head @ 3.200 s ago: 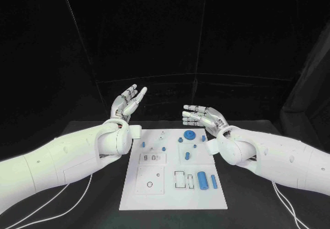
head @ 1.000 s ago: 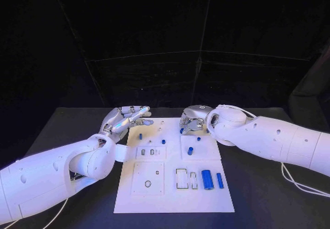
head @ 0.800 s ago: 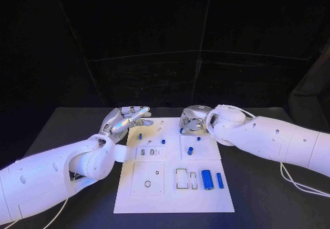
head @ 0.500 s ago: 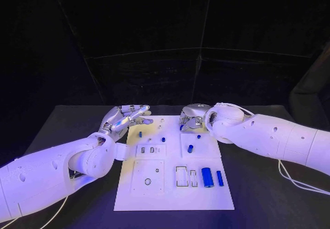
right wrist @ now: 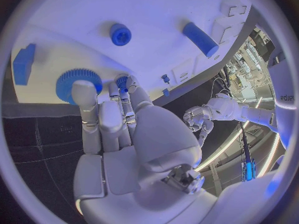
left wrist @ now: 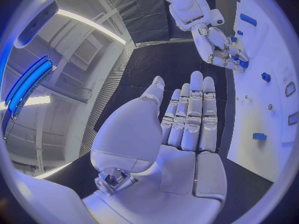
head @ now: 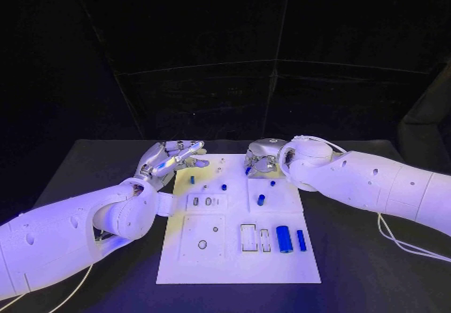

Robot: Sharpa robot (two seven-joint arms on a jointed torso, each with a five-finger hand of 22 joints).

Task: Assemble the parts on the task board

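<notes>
Meanwhile the right hand [head: 262, 160] pinches a small blue part [right wrist: 122, 81] beside a blue gear [right wrist: 78, 82]; left hand [head: 172, 160] spread, empty.

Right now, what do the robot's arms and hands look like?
Both arms are smooth, rounded white shells with small dark holes. The left robot hand and right robot hand are silver metal, many-fingered, with segmented fingers and pale pads on palm and fingertips. Thin white cables trail from each arm onto the black table.

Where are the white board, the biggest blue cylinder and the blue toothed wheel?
task board [head: 235, 264], head view, bare near part of the plate.
big blue cylinder [head: 284, 238], head view, middle of its side.
blue gear [right wrist: 77, 83], right wrist view, its toothed top face.
</notes>
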